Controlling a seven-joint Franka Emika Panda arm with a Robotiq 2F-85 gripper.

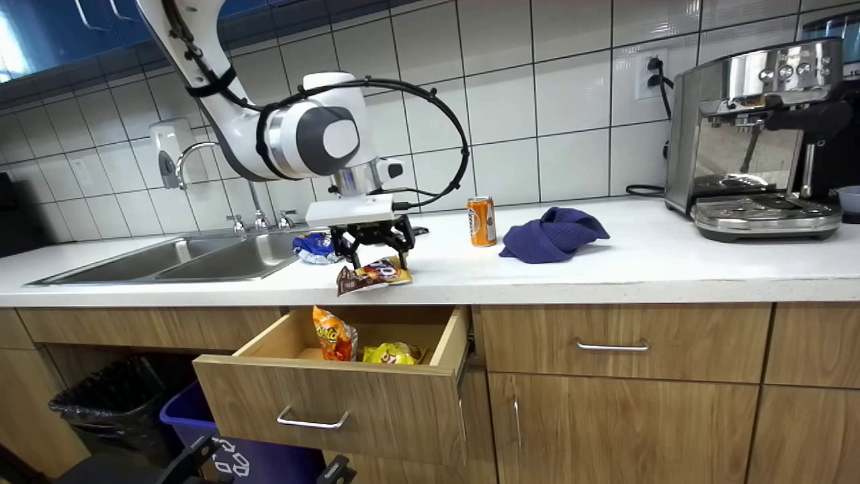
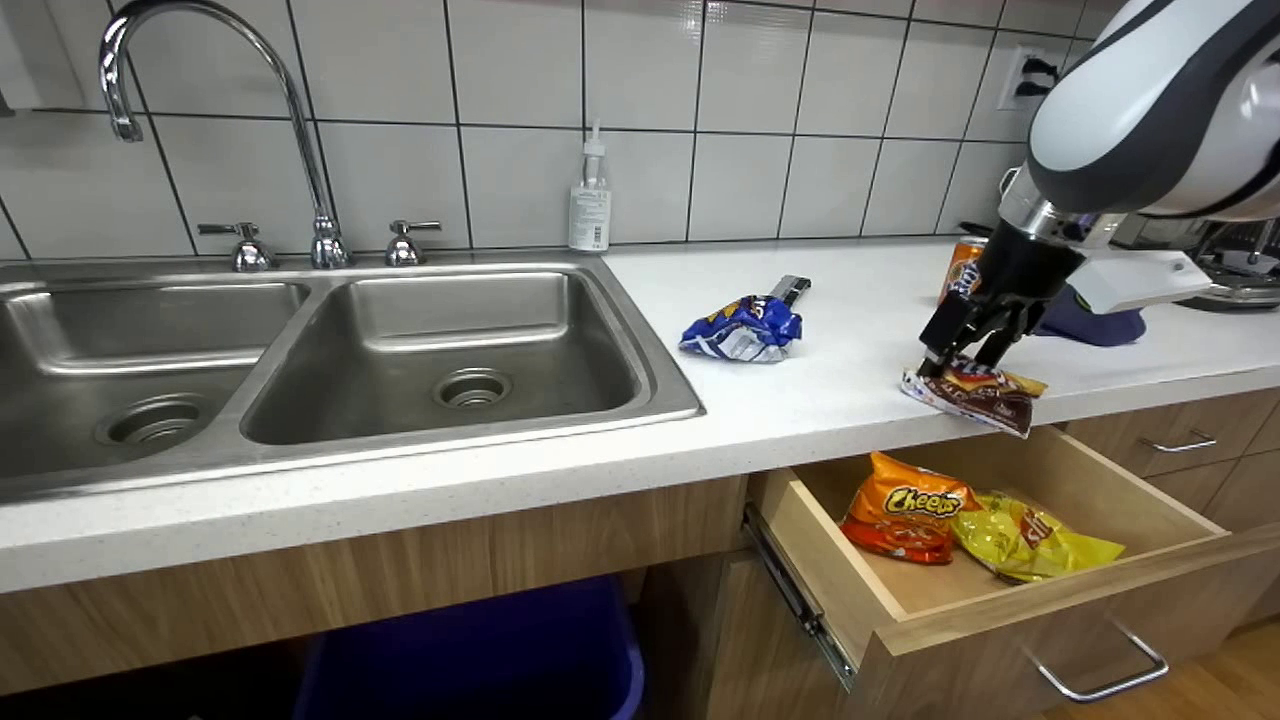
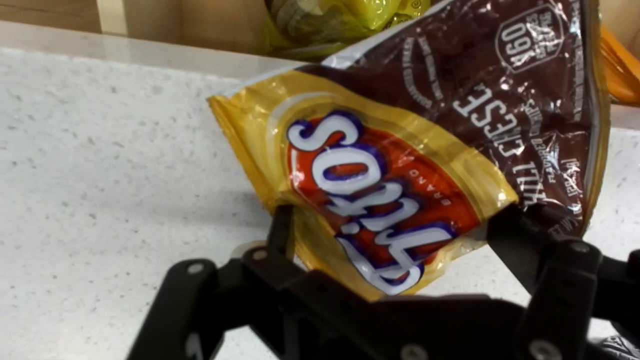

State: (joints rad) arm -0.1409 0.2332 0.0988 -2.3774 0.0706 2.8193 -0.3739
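Black fingers (image 3: 281, 230) loom up close in the wrist view, and that's the hand (image 3: 392, 220) right over a brown-and-yellow chip bag (image 3: 370, 175) marked Fritos. One finger stands at each side, the pair well apart, the bag bunched and creased between them; whether they truly squeeze it, I can't tell. And look where this bag is: at the front edge of the white surface (image 1: 450, 275), part of it poking out over the pulled-out drawer (image 1: 349, 396). Down inside that drawer, an orange Cheetos bag (image 2: 910, 510) sits just beside a yellow bag (image 2: 1040, 545). Up on the surface, a crumpled blue bag (image 2: 745, 330) lies between the hand and the double sink (image 2: 668, 385). Away from the sink, an orange can (image 1: 482, 225) stands upright, a dark blue cloth (image 1: 554, 235) heaped just beside it, and farther along comes a steel coffee machine (image 1: 725, 148).
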